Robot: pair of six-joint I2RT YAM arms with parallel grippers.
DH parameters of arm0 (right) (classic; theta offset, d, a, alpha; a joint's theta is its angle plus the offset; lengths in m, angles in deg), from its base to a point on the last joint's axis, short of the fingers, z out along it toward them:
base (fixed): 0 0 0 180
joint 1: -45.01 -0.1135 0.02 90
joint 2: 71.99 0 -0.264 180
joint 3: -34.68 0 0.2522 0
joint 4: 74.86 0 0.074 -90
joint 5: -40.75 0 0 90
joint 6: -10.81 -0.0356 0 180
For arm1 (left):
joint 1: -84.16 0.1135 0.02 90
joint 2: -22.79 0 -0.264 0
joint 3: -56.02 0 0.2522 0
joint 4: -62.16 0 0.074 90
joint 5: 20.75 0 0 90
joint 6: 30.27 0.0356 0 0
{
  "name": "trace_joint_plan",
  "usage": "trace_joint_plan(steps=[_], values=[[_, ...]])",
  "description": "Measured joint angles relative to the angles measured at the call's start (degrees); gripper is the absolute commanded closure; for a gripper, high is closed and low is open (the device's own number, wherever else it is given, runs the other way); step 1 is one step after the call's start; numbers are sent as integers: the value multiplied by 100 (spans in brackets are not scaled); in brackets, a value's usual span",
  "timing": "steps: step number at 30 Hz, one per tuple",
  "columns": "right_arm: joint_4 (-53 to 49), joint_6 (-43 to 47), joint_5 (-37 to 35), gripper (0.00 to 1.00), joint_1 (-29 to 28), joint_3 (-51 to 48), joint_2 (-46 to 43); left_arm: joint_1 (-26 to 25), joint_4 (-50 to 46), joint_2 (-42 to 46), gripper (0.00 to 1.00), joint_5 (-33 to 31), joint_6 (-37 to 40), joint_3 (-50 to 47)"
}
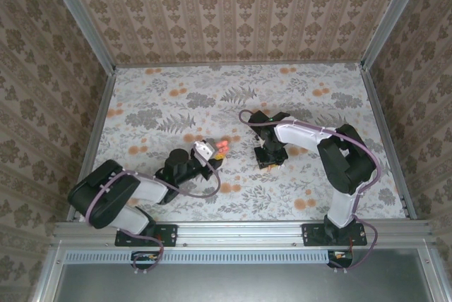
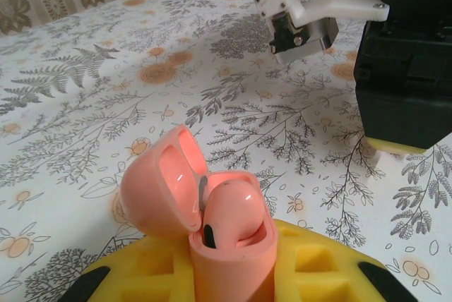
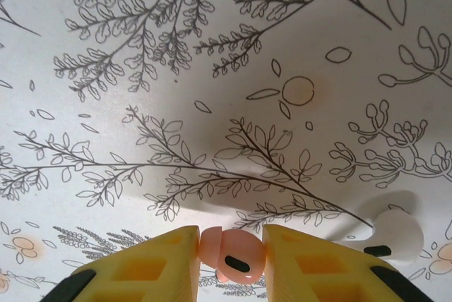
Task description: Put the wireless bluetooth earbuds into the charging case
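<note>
The charging case (image 2: 229,245) that I see is salmon-pink with its hinged lid (image 2: 157,185) swung open to the left. It stands upright between the yellow fingers (image 2: 318,267) of my left gripper (image 2: 229,270), which is shut on it. One pink earbud (image 2: 233,210) sits in the case's well. From above, the case (image 1: 222,147) is at the tip of the left gripper (image 1: 210,159), left of centre. My right gripper (image 3: 229,256) is shut on a second pink earbud (image 3: 236,260), held just above the cloth. A white earbud (image 3: 392,235) lies on the cloth to its right.
The table (image 1: 176,104) is covered with a floral cloth and walled by patterned panels on three sides. My right gripper (image 1: 270,159) hangs low about a hand's width right of the case, and its black body (image 2: 406,69) stands at the right of the left wrist view.
</note>
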Motion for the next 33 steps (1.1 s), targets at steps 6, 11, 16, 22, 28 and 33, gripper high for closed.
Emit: trace_joint_plan(steps=[6,11,16,22,28,33], values=[[247,-125,2,70,0,-31,-35,0,522,-649,84,87,-131,142],[431,-170,-2,71,0,-48,-166,0,798,-1019,84,149,-214,269],[715,-260,-2,71,0,-107,-356,0,879,-1047,84,210,-240,337],[1062,-321,-2,71,0,-260,-498,0,922,-1047,84,232,-243,345],[1473,-424,-2,71,0,-452,-721,0,922,-1045,84,229,-245,345],[2011,-468,-2,71,0,-699,-986,0,922,-1045,84,232,-245,345]])
